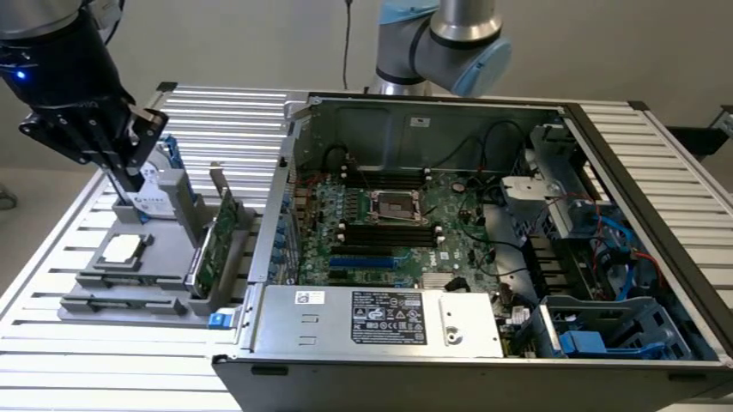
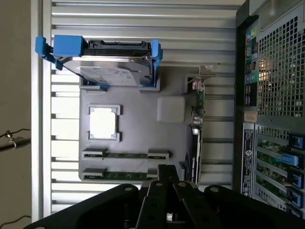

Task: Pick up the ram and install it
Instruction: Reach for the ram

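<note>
Two ram sticks, long narrow green boards, lie side by side in grey end clips on the grey fixture plate (image 2: 138,133): one ram stick (image 2: 126,154) and a second ram stick (image 2: 125,175) closer to my fingers. My gripper (image 2: 167,168) hangs above the plate near the end of the second stick, its black fingers shut together with nothing between them. In the exterior view my gripper (image 1: 136,178) is high over the fixture plate (image 1: 160,257) at the exterior view's left, its fingers hiding part of the hard drive. The motherboard's black slots (image 1: 390,232) sit inside the open computer case (image 1: 458,112).
On the fixture plate stand a hard drive in a blue caddy (image 2: 109,62), a square processor (image 2: 103,123) and a taller green card with a metal bracket (image 2: 196,124). The case's perforated wall (image 2: 281,57) borders the plate. A slatted metal table (image 1: 46,360) carries everything.
</note>
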Controlling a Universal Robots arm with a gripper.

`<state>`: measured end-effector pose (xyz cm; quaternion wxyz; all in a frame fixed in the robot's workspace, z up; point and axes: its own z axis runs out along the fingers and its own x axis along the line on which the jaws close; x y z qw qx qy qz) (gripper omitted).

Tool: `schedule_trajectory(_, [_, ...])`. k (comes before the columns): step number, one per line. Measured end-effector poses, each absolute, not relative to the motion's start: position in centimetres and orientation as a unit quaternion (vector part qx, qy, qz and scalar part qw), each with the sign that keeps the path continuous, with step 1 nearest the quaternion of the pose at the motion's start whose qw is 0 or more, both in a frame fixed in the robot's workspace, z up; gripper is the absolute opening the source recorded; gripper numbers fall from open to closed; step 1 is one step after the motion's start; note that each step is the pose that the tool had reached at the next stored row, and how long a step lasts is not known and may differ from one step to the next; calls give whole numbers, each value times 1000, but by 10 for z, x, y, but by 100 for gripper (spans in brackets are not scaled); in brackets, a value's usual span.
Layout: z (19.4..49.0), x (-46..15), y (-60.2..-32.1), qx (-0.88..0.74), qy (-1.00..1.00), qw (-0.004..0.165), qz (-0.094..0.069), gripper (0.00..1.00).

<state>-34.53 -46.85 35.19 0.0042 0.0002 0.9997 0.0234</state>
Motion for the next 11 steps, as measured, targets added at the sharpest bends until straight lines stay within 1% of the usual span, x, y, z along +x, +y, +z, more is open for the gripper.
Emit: schedule_trajectory(11, [346, -352, -478, -5, 1000, 1, 23, 11])
